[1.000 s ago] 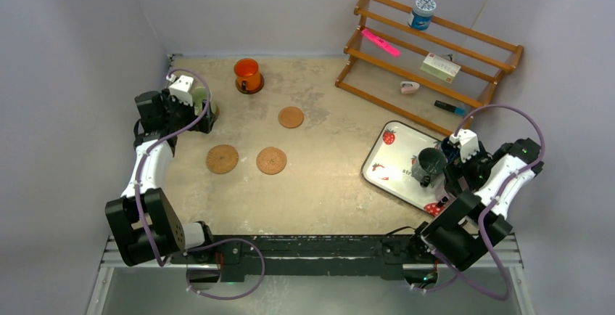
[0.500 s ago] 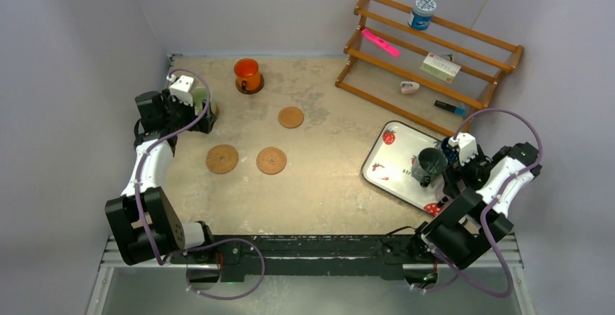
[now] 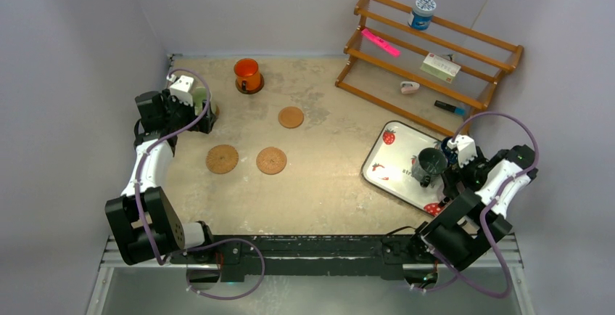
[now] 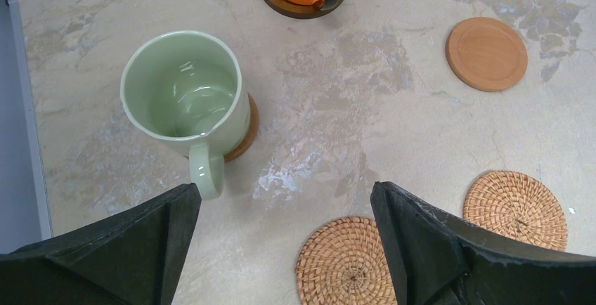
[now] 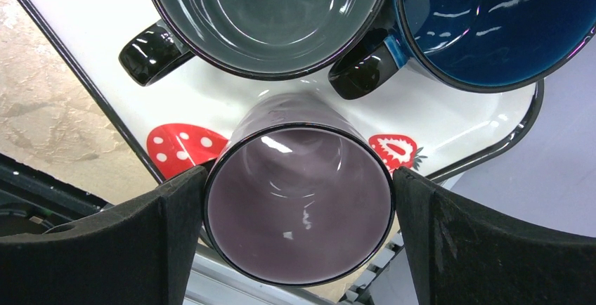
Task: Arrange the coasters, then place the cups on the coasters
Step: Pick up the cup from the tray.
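My left gripper (image 4: 284, 189) is open over bare table, just near of the pale green cup (image 4: 184, 94), which stands on a brown coaster (image 4: 246, 133). The orange cup (image 3: 246, 74) sits on a dark rimmed coaster (image 4: 288, 6). A smooth coaster (image 3: 291, 117) and two woven coasters (image 3: 222, 159) (image 3: 271, 160) lie bare. My right gripper (image 5: 299, 175) is open with the purple-grey cup (image 5: 299, 206) between its fingers, on the strawberry tray (image 5: 77, 10). The dark grey cup (image 5: 267, 10) and the blue cup (image 5: 492, 17) stand just beyond it.
A wooden rack (image 3: 428, 54) at the back right holds a blue-and-white tub (image 3: 421, 12), a pink strip and small items. Grey walls close the table on the left, back and right. The tray (image 3: 391, 152) lies at the right edge.
The right arm has shifted slightly nearer over the tray. The left arm and all the cups and coasters have stayed put.
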You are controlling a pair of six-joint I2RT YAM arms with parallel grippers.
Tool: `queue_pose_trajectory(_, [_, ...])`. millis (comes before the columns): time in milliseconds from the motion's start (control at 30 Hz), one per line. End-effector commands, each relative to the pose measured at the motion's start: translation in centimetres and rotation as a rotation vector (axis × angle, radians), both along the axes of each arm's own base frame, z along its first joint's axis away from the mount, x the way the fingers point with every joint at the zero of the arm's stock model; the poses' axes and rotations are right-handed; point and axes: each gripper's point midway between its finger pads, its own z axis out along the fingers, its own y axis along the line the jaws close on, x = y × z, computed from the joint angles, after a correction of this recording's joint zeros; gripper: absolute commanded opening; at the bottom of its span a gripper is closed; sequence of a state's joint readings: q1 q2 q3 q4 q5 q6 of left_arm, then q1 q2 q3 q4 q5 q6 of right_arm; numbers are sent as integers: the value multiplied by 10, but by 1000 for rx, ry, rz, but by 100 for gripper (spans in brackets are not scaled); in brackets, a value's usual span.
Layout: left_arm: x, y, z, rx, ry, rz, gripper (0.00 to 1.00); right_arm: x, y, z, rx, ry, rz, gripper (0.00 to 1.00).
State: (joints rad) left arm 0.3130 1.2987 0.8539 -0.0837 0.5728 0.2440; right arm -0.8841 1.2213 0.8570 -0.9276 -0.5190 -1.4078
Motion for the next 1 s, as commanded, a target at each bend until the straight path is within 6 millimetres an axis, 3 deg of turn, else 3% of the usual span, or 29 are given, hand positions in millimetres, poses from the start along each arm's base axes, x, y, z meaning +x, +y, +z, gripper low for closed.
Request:
queue_pose_trajectory(0, [5,-2,10,-10,-40,-16,100,-23,-1,-19,-30,98,12,99])
queue_pose_trajectory(233, [4,-2,10,-9,-39,-16,100,-29,-1,-24,-45,119,28,99])
queue_pose_trajectory(367, [4,-2,9,-8,-39,-17,100,-29,1,-25,-25,132,26,92])
queue_pose_trajectory(467, [4,-1,9,-5,-40,-15,100,-38,1,-29,-49,159,54,99])
queue_pose_trajectory(733, [4,-1,9,-5,-43,-14,100,-36,-1,-39,-20,184,24,99])
queue_pose_trajectory(967, [4,-2,7,-7,-37,-14,100,-29,0,-17,-24,133,36,84])
